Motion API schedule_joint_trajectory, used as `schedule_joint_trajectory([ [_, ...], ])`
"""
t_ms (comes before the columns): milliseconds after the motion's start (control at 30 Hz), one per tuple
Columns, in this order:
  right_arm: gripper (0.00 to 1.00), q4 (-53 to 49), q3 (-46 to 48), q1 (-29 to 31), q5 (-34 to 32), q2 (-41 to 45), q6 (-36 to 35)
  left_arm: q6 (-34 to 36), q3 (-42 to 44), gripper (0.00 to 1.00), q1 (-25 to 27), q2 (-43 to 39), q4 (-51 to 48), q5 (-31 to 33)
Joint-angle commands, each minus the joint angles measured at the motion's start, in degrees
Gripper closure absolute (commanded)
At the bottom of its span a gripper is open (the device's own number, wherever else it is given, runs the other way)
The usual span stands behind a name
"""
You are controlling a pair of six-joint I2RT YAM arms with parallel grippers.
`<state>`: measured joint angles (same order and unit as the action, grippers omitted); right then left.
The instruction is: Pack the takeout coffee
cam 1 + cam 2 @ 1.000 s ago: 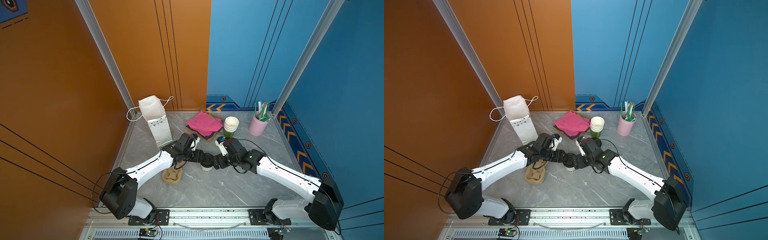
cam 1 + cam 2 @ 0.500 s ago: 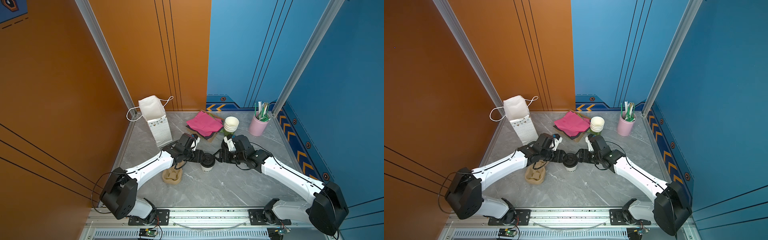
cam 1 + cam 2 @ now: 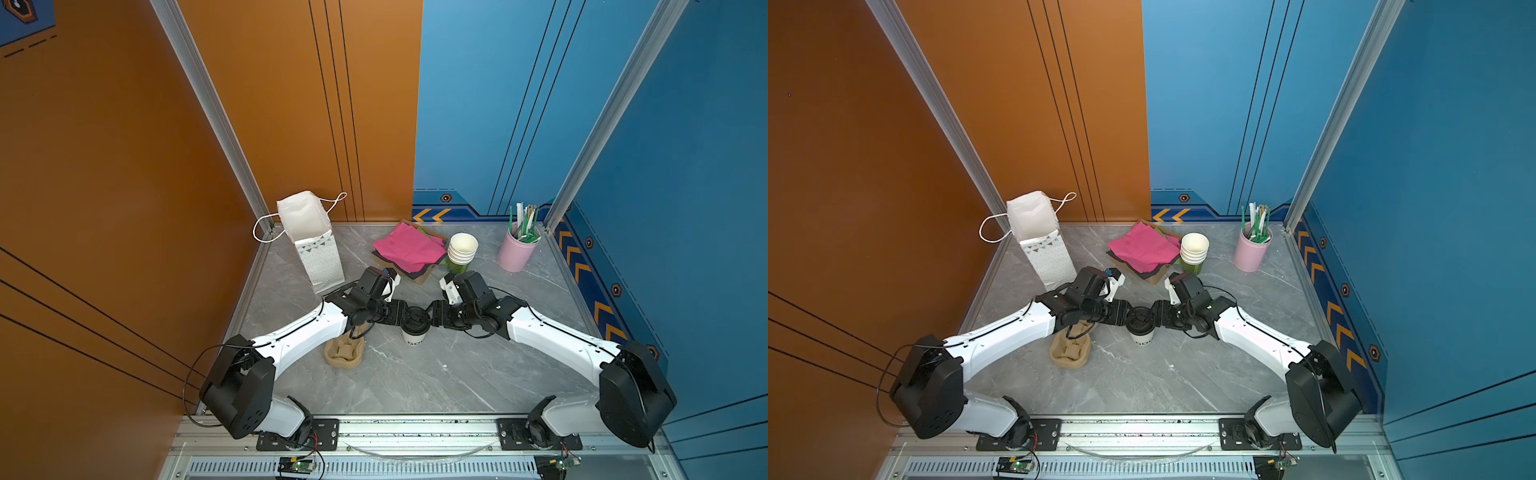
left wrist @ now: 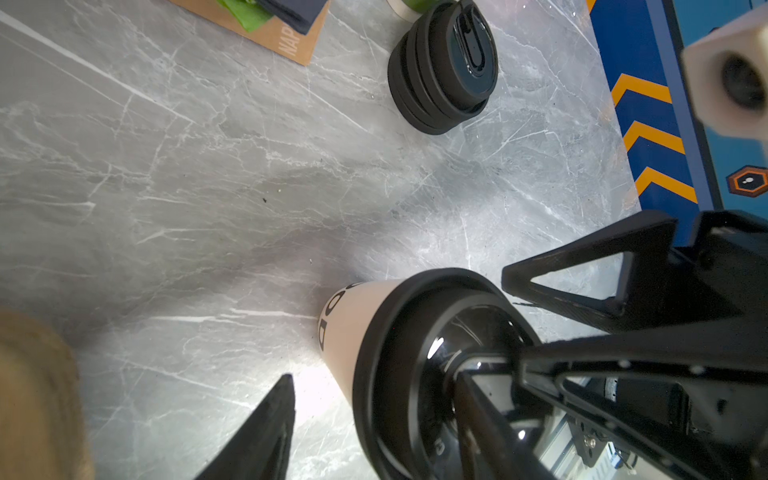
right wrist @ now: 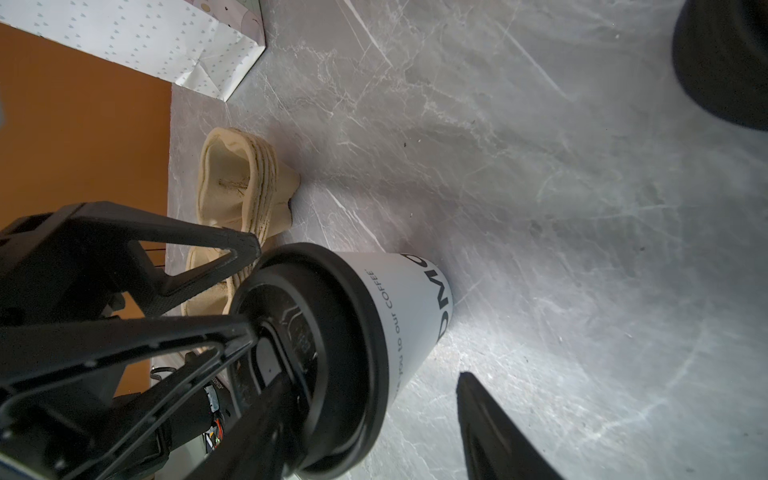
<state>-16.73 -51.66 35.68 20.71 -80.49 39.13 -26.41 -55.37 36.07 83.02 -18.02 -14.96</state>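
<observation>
- Item: takeout coffee (image 3: 415, 332). It stands upright near the middle of the marbled grey table (image 3: 449, 374), just beside the pulp carrier (image 3: 344, 355) and well apart from the paper bag (image 3: 318, 257). It is not yet in either.
- Tool: left gripper (image 3: 402, 316). It meets the lid (image 5: 345, 316) from its own side. The jaws are partly open and straddle the rim, with one finger over the dome. The outer finger (image 4: 266, 428) stands clear of the cup wall, bare table showing between. No firm hold is seen.
- Tool: right gripper (image 3: 433, 319). It takes a mirrored pose from the opposite side. The jaws are likewise apart, and its own outer finger (image 5: 494, 428) is off the wall, so nothing is clamped.
- Step in hand (judged): seating or steadying the lid before a lift.
- Handling note:
  - Pressure should go straight down and evenly from both sides, since a lopsided push could pop the rim or tip the narrow base.
  - Any squeeze belongs just under the rim and should be light, because the paper wall would likely dent.
  - Only one arm should carry the cup, keeping it upright.
- Cup: smooth matte white paper, tapering to a smaller base, with dark lettering on the side.
- Lid: glossy black plastic with a raised outer ring, a sunken centre and an oblong sip tab.
- Fingers: black open triangular frames with finely textured faces.
- Carrier: tan moulded pulp, fibrous, several nested together.
- Bag: white paper with a tiny print and cord handles, mouth open.
- Spare lids (image 4: 442, 70): a black nested stack, apart from the cup.
</observation>
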Motion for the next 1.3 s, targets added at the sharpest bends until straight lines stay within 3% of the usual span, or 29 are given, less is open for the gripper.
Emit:
schedule_joint_trajectory([
  [0, 0.38, -7.1, -0.4, 0.3, -4.6, -2.1, -3.5, 1.1, 1.3, 0.39, 0.7, 1.2, -7.5, 2.6],
  [367, 0.42, -14.3, -0.3, 2.9, -11.8, -5.7, -7.3, 0.0, 2.0, 0.39, 0.7, 1.5, -7.4, 2.6],
  [567, 0.42, -14.8, 0.8, 3.2, -12.6, -7.1, -7.8, -0.5, 3.3, 0.39, 0.8, 0.7, -7.5, 2.8],
  [1100, 0.38, -12.1, -9.3, 0.3, -4.2, -4.8, -8.6, -0.1, 0.9, 0.39, 0.6, -0.4, -7.5, 2.3],
  [1267, 0.33, -11.7, -11.2, 0.3, -3.4, -3.2, -8.9, 0.1, -0.9, 0.33, 0.3, -2.4, -7.5, 2.7],
])
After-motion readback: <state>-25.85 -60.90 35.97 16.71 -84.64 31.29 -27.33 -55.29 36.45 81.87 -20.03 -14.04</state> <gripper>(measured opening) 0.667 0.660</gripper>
